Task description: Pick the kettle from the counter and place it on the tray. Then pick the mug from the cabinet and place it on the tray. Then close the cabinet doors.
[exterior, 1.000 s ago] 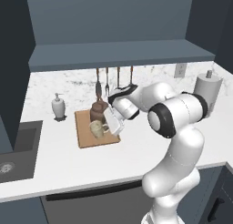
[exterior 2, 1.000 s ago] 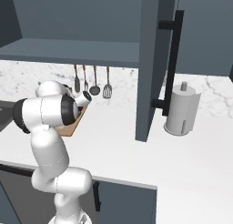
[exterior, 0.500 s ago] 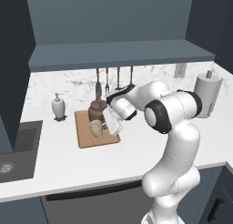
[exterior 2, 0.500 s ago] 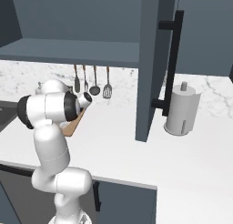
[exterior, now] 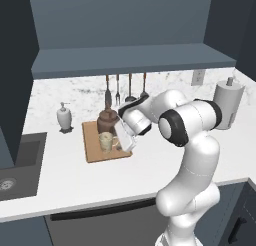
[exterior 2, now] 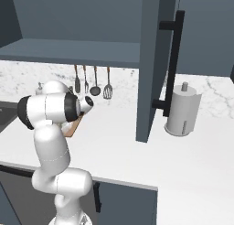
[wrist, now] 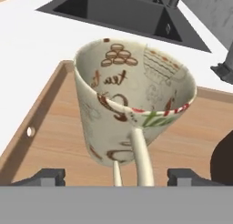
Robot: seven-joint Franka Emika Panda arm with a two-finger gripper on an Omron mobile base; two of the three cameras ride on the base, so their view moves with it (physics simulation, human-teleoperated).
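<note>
White marbled worktop (exterior: 65, 170): our hand (wrist: 116, 176) has just spread wide, releasing the mug (wrist: 132, 102) onto the tray (wrist: 54, 141), kettle (exterior: 107, 121) at its twelve o'clock; cabinet doors (exterior 2: 153, 64) remain open.

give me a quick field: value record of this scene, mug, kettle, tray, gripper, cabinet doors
mug: upright on the tray, handle toward the gripper
kettle: on the tray, behind the mug in the left base view
tray: wooden board on the counter, near the sink
gripper: open, fingertips either side of the mug handle, not clamped
cabinet door: open, swung out over the counter
paper towel roll: on the counter beside the open door
task left: close the doors
</note>
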